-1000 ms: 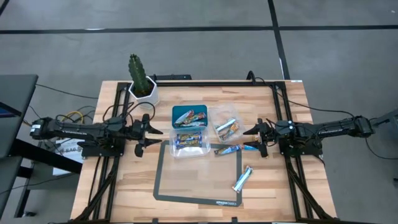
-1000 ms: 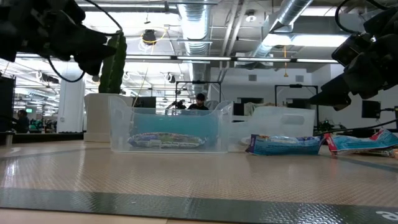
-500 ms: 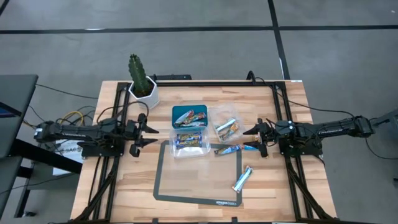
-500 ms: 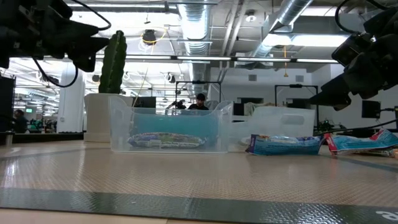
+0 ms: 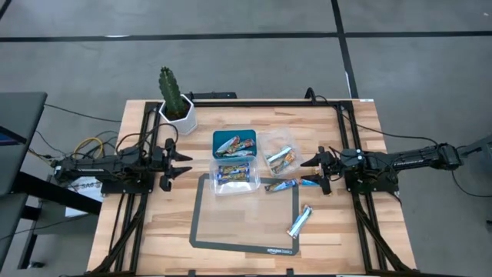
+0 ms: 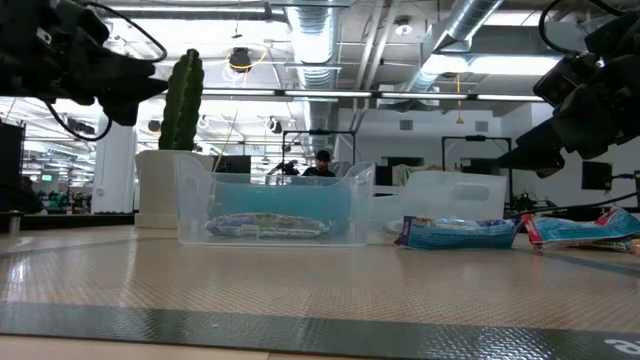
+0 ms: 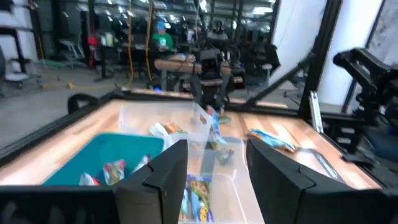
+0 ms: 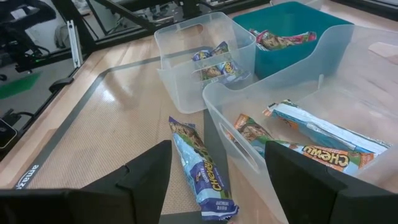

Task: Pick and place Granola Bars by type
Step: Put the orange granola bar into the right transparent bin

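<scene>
Granola bars lie sorted in a teal tray, a clear tub of blue bars and a second clear tub. Loose ones lie flat: a blue bar on the mat's far right corner, another under my right gripper, and a silver-light blue bar farther toward the near edge. My right gripper hovers open above the table, right of the tubs; the blue bar lies ahead between its fingers. My left gripper is open, in the air left of the tray.
A grey mat covers the table's middle toward the near edge. A potted cactus stands at the far left, just beyond my left arm. Black frame rails run along both table sides. People and benches show in the room beyond.
My left gripper has drawn back toward the table's left edge, away from the tray and tubs, staying open. The bars have not moved.
</scene>
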`<state>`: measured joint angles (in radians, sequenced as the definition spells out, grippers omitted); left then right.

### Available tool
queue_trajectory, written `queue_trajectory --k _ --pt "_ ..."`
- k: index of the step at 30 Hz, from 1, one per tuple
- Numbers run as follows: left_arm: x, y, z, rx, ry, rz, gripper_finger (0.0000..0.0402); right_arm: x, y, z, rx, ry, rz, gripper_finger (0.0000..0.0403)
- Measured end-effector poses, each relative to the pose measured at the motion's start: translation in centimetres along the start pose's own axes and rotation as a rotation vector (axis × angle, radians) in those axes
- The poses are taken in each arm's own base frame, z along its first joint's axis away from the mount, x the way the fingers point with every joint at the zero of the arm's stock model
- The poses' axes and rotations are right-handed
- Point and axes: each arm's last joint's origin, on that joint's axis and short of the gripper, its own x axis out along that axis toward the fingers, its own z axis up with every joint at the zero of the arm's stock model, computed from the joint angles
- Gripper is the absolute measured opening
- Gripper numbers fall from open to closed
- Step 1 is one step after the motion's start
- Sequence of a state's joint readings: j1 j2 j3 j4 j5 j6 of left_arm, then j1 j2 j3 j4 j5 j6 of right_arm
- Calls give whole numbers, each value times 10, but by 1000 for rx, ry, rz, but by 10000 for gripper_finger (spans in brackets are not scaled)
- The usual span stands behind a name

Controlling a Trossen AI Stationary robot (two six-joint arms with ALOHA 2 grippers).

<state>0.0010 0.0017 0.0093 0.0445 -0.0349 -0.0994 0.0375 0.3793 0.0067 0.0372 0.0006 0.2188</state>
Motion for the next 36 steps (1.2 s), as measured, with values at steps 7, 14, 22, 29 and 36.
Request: queue_trajectory --k 7,14,22,29,36 --pt "1 0 -3 19 31 -21 158 0 0 0 0 0 0 249" --pt "2 0 -5 18 55 -19 158 0 0 0 0 0 0 249" --pt "2 0 -5 15 55 -19 158 0 0 0 0 0 0 249" --pt "2 0 -5 8 55 -18 158 0 0 0 0 0 0 249" --pt "2 0 -5 11 56 -18 158 0 0 0 232 0 2 249"
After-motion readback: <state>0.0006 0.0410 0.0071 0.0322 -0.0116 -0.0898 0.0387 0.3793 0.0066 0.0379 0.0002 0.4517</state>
